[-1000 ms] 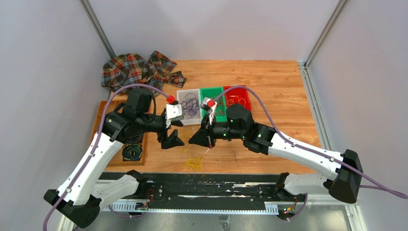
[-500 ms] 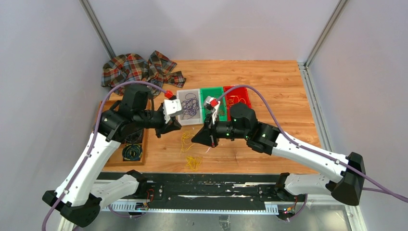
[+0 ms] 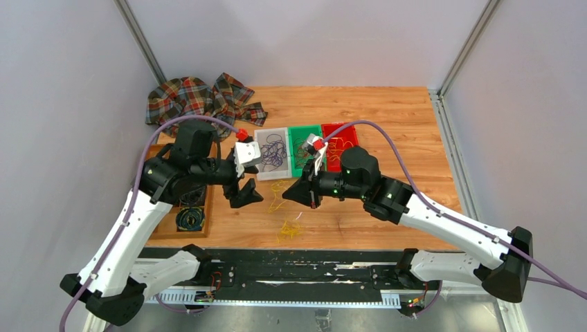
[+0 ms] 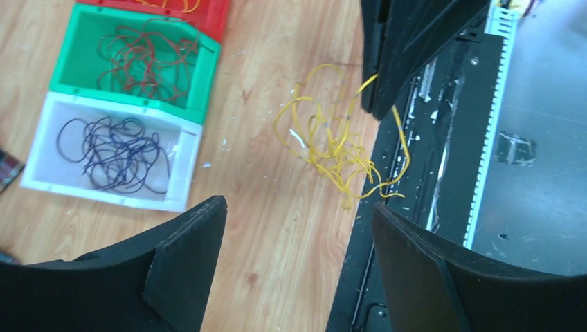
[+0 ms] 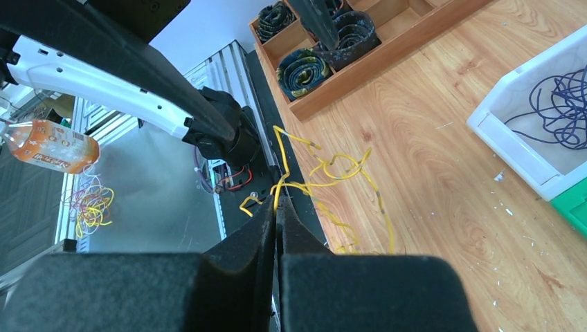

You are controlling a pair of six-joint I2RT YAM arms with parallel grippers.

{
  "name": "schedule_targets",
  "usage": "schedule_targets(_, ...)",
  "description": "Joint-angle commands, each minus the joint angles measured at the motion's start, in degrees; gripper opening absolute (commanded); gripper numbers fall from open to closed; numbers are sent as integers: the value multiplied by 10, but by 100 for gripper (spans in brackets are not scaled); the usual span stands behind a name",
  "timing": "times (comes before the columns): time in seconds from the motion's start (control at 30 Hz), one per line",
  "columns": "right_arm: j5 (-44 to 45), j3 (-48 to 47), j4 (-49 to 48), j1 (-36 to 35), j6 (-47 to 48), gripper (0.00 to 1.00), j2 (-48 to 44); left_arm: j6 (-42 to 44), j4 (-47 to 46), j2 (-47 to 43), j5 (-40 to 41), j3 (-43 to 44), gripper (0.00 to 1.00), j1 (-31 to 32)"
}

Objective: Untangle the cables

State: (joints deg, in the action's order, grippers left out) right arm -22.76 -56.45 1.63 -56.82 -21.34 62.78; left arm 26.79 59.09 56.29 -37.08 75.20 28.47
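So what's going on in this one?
The right gripper is shut on a strand of the yellow cables, and the tangle trails below it near the front edge of the table. The left gripper hangs open and empty beside it. Purple cables lie in the white bin, red-brown ones in the green bin.

Noted a wooden table (image 3: pixel 394 117) carrying a white bin (image 3: pixel 271 175), green bin (image 3: pixel 293 149) and red bin (image 3: pixel 357 142) in a row just beyond the left gripper (image 3: pixel 244 198) and right gripper (image 3: pixel 305 194). Plaid cloth (image 3: pixel 197 100) far beyond the left gripper, wooden tray (image 3: pixel 160 234) to its left. Yellow cables (image 3: pixel 287 227) nearer than both.
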Motion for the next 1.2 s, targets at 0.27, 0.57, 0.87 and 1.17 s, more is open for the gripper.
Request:
schedule_targets(0.27,-41,-34,-11,7,6,1,32,-39,11,58,-111,31,60,8)
schedule_targets(0.57,-50,-33,-35,7,-4,1,43,-65,11,86,-114,24,35,8)
schedule_targets(0.87,-49,-22,-43,6,-10,1,43,-102,-40,67,-67,24,1,8)
schedule_targets(1.17,8,-13,27,15,18,41,-15,-54,-40,46,72,104,1,8)
